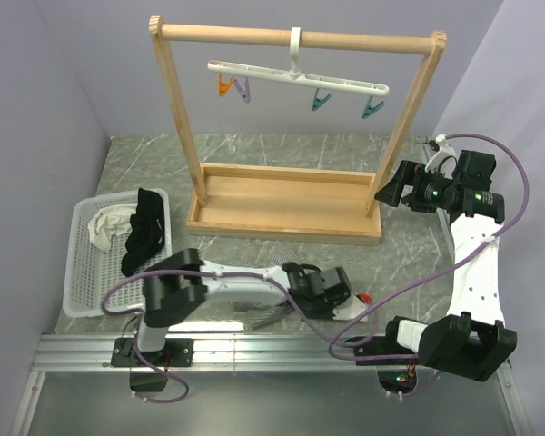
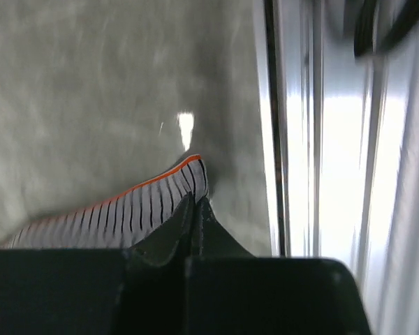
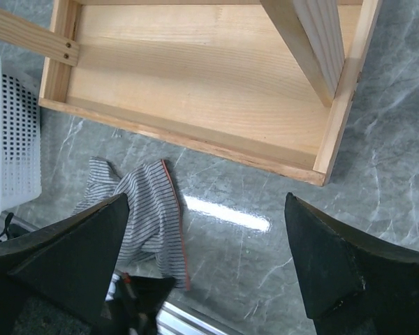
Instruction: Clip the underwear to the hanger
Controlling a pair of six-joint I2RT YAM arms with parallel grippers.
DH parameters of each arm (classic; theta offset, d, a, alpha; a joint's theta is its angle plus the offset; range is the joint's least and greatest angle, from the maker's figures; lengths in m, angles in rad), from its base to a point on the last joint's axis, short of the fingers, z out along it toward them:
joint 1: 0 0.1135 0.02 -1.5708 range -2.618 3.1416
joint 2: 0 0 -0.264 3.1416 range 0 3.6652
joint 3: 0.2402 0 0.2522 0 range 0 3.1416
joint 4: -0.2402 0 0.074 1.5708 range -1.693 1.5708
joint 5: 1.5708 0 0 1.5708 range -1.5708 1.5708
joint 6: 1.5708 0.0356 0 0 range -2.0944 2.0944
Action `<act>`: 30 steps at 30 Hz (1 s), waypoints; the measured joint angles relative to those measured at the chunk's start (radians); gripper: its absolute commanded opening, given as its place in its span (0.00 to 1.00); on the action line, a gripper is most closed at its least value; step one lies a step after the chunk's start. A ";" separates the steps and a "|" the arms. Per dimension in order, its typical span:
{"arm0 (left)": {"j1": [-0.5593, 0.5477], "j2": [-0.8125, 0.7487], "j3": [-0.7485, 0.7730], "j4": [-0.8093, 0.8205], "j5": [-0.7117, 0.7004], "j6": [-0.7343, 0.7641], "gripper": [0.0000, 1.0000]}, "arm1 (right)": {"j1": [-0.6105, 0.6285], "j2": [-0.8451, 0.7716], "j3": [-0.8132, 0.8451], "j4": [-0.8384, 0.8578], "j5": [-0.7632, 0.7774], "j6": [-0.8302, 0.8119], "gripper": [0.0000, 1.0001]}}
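The underwear [image 1: 259, 309] is a grey striped cloth with an orange-edged hem, crumpled on the table near the front rail. My left gripper [image 1: 343, 304] lies low at its right end. In the left wrist view the jaws [image 2: 195, 200] are pressed together on a corner of the striped underwear [image 2: 126, 209]. The white hanger [image 1: 300, 77] hangs by its hook from the wooden rail, with orange, purple and teal clips dangling. My right gripper [image 1: 392, 186] hovers open by the frame's right post, far from the cloth. Its wrist view looks down on the underwear [image 3: 150, 209] between wide fingers [image 3: 206, 202].
A big wooden frame [image 1: 286, 213] with a tray base stands mid-table. A white basket [image 1: 95, 272] at the left holds a black garment [image 1: 145, 232] and a whitish cloth [image 1: 109, 222]. An aluminium rail [image 1: 272, 350] runs along the near edge.
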 measured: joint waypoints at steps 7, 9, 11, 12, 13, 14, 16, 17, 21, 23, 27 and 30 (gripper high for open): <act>0.102 -0.338 -0.019 -0.178 0.097 -0.006 0.00 | -0.006 -0.002 -0.001 0.033 -0.054 0.000 0.99; 0.116 -0.428 0.008 -0.222 0.137 0.000 0.00 | -0.007 -0.010 -0.013 0.060 -0.080 0.000 0.99; 0.135 -0.487 0.050 -0.253 0.182 0.007 0.00 | -0.007 -0.021 -0.030 0.079 -0.101 -0.001 0.99; 0.148 -0.513 0.071 -0.260 0.214 0.012 0.00 | -0.007 -0.027 -0.041 0.090 -0.115 -0.001 0.99; 0.166 -0.537 0.089 -0.263 0.249 0.018 0.00 | -0.007 -0.028 -0.047 0.095 -0.120 -0.002 0.99; 0.187 -0.560 0.106 -0.266 0.286 0.021 0.00 | -0.007 -0.029 -0.051 0.098 -0.125 -0.006 0.98; 0.214 -0.597 0.133 -0.262 0.352 0.023 0.00 | -0.008 -0.026 -0.053 0.101 -0.134 -0.015 0.98; 0.224 -0.615 0.147 -0.254 0.383 0.021 0.00 | -0.008 -0.026 -0.053 0.101 -0.139 -0.021 0.98; 0.225 -0.681 0.203 -0.237 0.475 0.003 0.00 | -0.008 -0.019 -0.052 0.086 -0.151 -0.074 0.97; 0.234 -0.717 0.206 -0.227 0.498 -0.018 0.00 | -0.008 -0.008 -0.046 0.055 -0.157 -0.119 0.96; 0.367 -0.781 0.112 -0.184 0.549 -0.084 0.00 | -0.008 0.022 -0.030 -0.028 -0.167 -0.222 0.93; 0.542 -0.779 -0.018 -0.133 0.618 -0.143 0.00 | -0.008 0.040 -0.025 -0.093 -0.167 -0.296 0.91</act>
